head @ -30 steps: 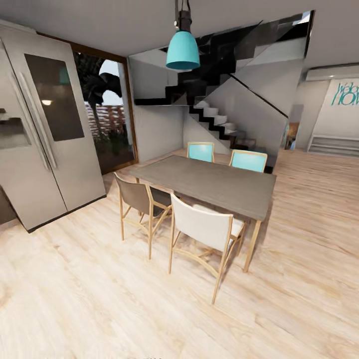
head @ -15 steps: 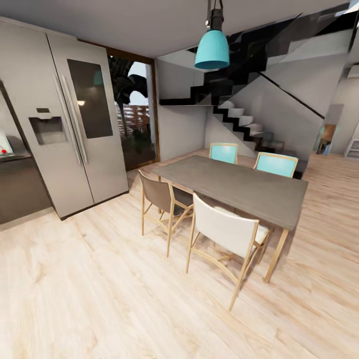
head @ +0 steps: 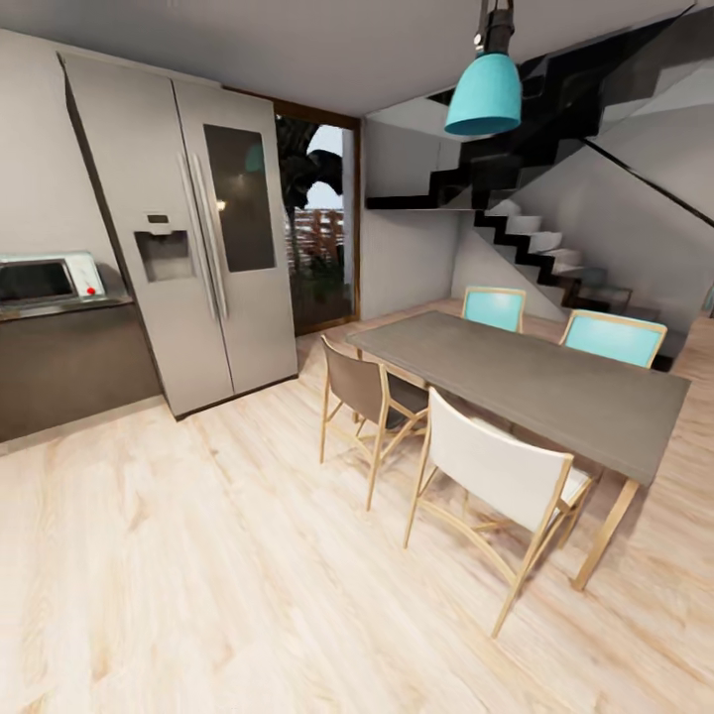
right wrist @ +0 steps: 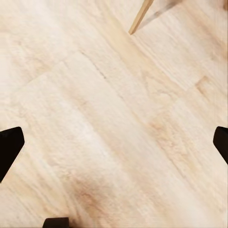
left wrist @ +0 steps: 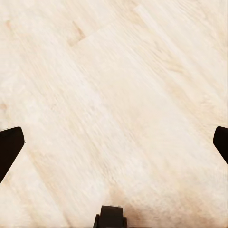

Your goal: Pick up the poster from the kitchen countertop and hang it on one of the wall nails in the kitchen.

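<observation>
The poster and the wall nails are out of view. At the far left of the head view, an end of the grey kitchen countertop (head: 59, 305) runs over dark cabinets (head: 69, 372), with a microwave (head: 45, 280) standing on it. My left gripper (left wrist: 114, 142) hangs open over bare wooden floor, its dark fingertips (left wrist: 9, 145) far apart and nothing between them. My right gripper (right wrist: 114, 142) is open over the floor in the same way, with a wooden chair leg (right wrist: 141, 16) a little beyond it.
A tall silver fridge (head: 188, 268) stands beside the countertop. A grey dining table (head: 535, 387) with several chairs (head: 496, 476) takes up the right side, under a teal pendant lamp (head: 484, 94). Behind are a glass door (head: 317, 228) and a staircase (head: 555, 248). Open floor (head: 198, 575) lies ahead.
The head camera has swung left: the fridge, table and lamp sit further right in the picture, and the countertop end with the microwave has come into view.
</observation>
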Tool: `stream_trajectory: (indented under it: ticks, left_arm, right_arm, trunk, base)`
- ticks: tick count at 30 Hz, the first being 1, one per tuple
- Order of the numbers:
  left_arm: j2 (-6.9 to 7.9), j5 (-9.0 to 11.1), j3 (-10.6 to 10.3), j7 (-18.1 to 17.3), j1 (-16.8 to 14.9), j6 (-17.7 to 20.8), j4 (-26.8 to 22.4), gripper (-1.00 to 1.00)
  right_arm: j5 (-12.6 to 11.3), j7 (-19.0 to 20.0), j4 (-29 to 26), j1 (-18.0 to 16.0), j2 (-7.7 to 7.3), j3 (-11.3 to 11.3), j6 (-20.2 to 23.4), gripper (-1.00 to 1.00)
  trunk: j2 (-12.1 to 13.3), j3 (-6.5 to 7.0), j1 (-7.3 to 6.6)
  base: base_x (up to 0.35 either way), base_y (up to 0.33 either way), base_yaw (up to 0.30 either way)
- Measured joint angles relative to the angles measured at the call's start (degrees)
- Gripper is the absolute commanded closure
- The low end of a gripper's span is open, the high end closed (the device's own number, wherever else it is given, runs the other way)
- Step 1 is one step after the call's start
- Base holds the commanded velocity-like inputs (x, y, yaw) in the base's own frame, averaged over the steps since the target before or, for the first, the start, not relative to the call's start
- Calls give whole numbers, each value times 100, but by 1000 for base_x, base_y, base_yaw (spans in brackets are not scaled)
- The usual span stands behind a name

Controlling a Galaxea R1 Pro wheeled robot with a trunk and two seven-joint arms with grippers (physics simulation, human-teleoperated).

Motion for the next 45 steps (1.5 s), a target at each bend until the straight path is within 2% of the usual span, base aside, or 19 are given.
stream_trajectory:
  ticks: [11, 24, 31, 45]
  left_arm:
    - [0, 0, 4, 1, 0, 2, -1, -100]
    - [-1, 0, 12, 0, -1, 3, -3, -100]
    - [0, 0, 10, 4, -1, 2, -1, -100]
    - [-2, 0, 8, 6, 1, 1, 0, -100]
  right_arm:
    - [2, 13, 19, -2, -14, -6, 14, -100]
    - [1, 18, 103, -6, -11, 1, 18, -100]
    - [0, 9, 98, -3, -6, -6, 10, -100]
    - [0, -2, 97, -5, 6, -6, 9, -100]
  trunk:
    - [0, 0, 0]
    - [0, 0, 0]
    - [0, 0, 0]
    - [0, 0, 0]
  base:
    - [0, 34, 160]
    - [0, 280, 38]
    - [0, 180, 258]
    - [0, 12, 291]
